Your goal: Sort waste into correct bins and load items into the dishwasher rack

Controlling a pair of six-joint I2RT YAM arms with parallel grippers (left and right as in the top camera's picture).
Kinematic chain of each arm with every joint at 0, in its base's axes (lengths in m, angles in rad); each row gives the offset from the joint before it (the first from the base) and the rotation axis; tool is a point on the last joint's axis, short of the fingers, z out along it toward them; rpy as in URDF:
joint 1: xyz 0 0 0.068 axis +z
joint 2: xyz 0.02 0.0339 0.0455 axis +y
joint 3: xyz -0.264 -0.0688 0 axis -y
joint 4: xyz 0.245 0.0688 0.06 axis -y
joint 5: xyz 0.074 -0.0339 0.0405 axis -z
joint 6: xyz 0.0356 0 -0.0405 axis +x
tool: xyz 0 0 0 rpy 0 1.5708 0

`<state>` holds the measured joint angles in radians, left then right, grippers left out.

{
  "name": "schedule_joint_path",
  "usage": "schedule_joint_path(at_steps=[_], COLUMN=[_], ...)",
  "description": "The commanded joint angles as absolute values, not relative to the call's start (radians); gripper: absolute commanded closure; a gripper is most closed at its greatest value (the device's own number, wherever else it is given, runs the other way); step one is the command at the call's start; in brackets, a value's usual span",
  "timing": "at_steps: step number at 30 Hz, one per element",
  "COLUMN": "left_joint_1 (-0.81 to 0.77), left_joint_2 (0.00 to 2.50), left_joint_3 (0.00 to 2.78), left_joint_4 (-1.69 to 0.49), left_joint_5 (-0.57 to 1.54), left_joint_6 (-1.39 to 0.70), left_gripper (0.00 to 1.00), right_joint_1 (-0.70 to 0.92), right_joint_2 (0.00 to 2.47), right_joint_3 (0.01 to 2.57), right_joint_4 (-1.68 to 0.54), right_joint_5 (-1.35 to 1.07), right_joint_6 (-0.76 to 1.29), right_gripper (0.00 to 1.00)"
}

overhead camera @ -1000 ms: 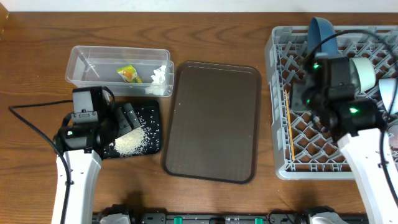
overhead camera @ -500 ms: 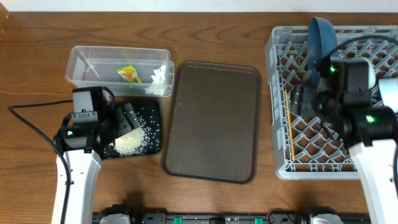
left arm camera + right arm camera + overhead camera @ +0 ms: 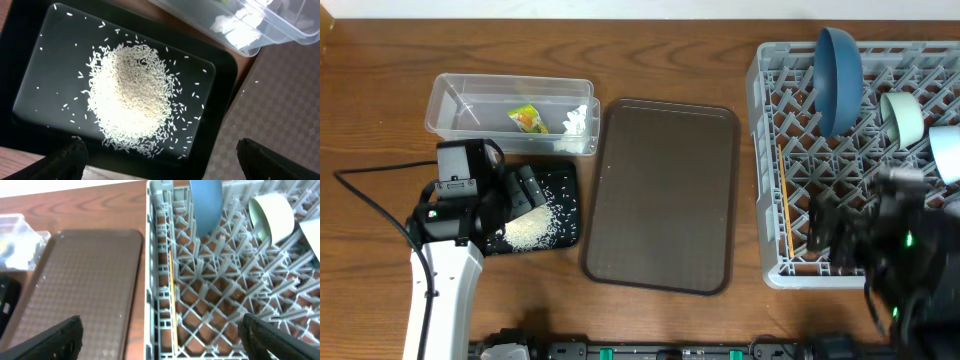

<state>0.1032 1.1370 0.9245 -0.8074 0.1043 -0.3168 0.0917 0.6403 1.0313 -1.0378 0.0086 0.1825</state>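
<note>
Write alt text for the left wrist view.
A mound of white rice grains lies on the black tray. The clear tub holding white tissue sits at upper right, the brown tray at right; the left gripper hangs open.

rice (image 3: 530, 231) in bin tray (image 3: 45, 60) | tub (image 3: 450, 112) behind | serving tray (image 3: 660, 195) between | rack (image 3: 765, 120) right

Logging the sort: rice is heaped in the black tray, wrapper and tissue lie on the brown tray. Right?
No. The overhead view shows the wrapper and tissue in the clear tub, not on the brown tray. The rice is indeed heaped in the black tray.
</note>
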Motion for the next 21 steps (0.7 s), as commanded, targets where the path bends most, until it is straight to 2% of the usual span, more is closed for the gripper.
schedule_joint_path(at_steps=[1, 21], left_joint_1=[0.106, 0.106], left_joint_2=[1.139, 1.139], left_joint_3=[0.934, 0.934], left_joint_4=[-0.811, -0.811], left_joint_5=[0.093, 0.093], left_joint_6=[-0.318, -0.318], left_gripper=[0.02, 0.02], right_joint_1=[0.086, 0.085], right_joint_2=[0.595, 0.581], right_joint_3=[0.955, 0.901], right_joint_4=[-1.041, -1.164], right_joint_5=[0.017, 0.019], right_joint_6=[0.186, 0.186], right_gripper=[0.01, 0.01])
